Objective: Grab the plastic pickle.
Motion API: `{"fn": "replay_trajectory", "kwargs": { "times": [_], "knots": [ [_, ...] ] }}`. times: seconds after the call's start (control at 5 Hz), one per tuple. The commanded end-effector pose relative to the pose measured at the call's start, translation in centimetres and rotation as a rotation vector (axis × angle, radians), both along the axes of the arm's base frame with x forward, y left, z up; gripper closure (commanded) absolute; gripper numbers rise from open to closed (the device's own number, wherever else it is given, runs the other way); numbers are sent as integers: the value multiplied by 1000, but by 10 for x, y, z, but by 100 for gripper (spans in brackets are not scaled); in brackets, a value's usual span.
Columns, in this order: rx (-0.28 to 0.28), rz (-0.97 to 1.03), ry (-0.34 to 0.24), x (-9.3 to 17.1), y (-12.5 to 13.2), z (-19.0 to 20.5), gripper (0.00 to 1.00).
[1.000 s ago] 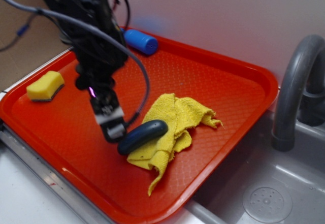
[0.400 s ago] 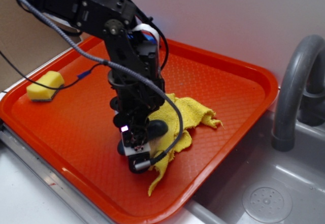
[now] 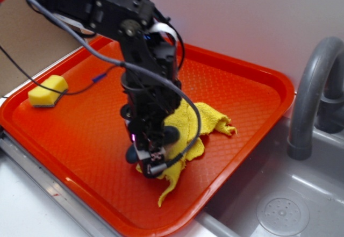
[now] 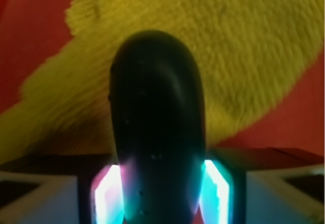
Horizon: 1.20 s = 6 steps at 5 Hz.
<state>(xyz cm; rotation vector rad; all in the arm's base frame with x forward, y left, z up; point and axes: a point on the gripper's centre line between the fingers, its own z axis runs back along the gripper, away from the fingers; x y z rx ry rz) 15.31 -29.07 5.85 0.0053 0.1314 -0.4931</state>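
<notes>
In the exterior view the gripper point(image 3: 150, 159) points down at the middle of the red tray point(image 3: 252, 94), low over the yellow cloth point(image 3: 207, 119). The black arm point(image 3: 145, 76) fills the upper left of the frame and hides most of what lies under it. The pickle point(image 3: 170, 135) shows only as dark rounded bits either side of the gripper: one end just to the right of it, resting on the cloth, and another dark bit at its left edge, close to the bare tray.

The wrist view is clearer. There the pickle point(image 4: 157, 132) stands in the centre of the frame, running from the bottom edge up to a rounded end in the upper middle. It lies between the two fingers point(image 4: 107, 193), whose lit inner faces glow pink on the left and teal on the right at the bottom of the frame. Both faces sit right against the sides of the pickle with no gap visible, so the jaws are closed to about its width and appear to grip it. The cloth point(image 4: 244, 56) spreads behind and under the pickle, with red tray showing at the left and right edges.

A yellow sponge point(image 3: 48, 91) lies at the far left of the tray, well apart from the gripper. A grey tap point(image 3: 309, 97) stands over the sink point(image 3: 282, 205) at the right of the frame.
</notes>
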Motion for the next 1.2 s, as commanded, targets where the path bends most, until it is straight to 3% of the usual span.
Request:
{"fn": "replay_trajectory", "kwargs": {
  "times": [0.0, 0.2, 0.6, 0.8, 1.0],
  "knots": [
    [-284, 255, -73, 18, 46, 95, 100],
    [-333, 335, -109, 32, 79, 120, 100],
    [-351, 491, -221, 40, 140, 165, 100],
    [-351, 518, -283, 39, 152, 179, 100],
    [-370, 506, -280, 48, 166, 180, 100]
  ]
}}
